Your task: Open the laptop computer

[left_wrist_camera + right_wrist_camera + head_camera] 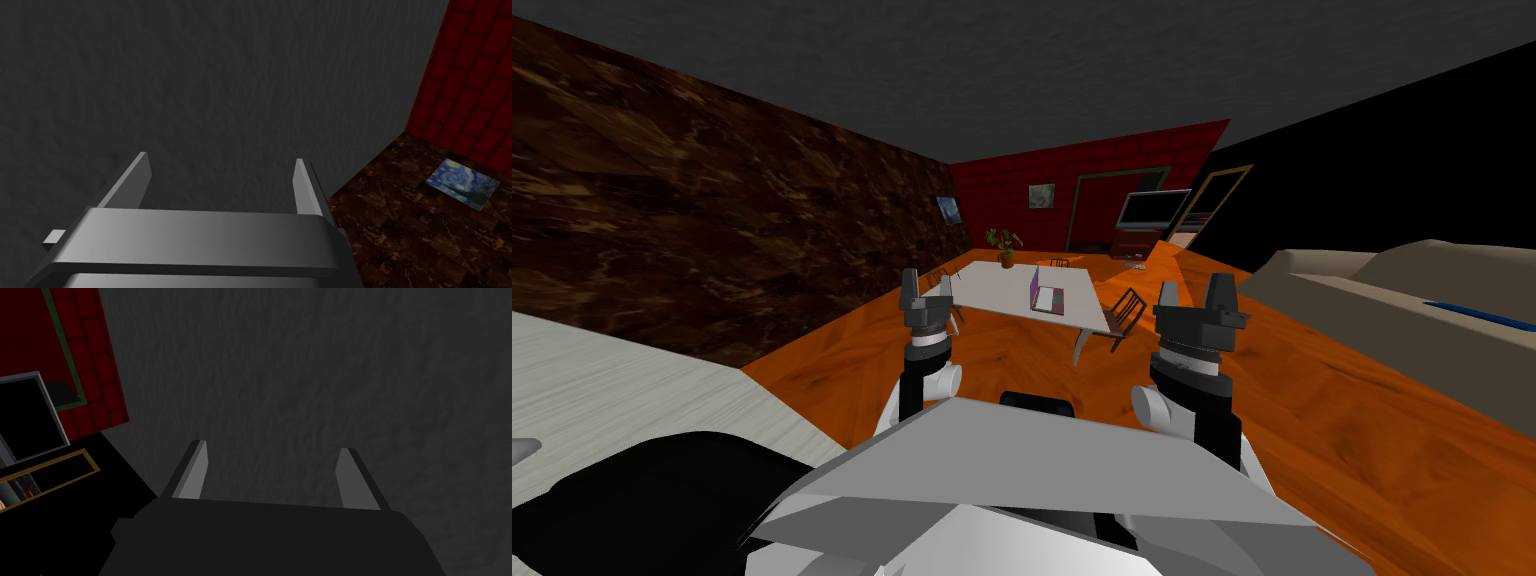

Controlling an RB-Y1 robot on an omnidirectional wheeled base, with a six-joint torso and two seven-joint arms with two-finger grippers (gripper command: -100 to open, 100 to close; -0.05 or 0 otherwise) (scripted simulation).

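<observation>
Well, laptop [1048, 298]: far off on the white bench [992, 285], toward its right half, purple lid standing up from the base.
Bench: mid-room, with orange floor [1312, 400] between it and me.
Around it: potted plant [1004, 243] at the far end; a chair [1124, 312] at the near right corner.
Right side: beige sofa [1392, 280] near; a screen [1152, 208] by the far red wall.
Left gripper [928, 282] [222, 159]: raised near, fingers apart, holding nothing.
Right gripper [1195, 292] [272, 448]: raised near, fingers apart, well short of the bench.

Orange floor [1362, 420], red wall [1102, 155], white table [992, 288].
</observation>
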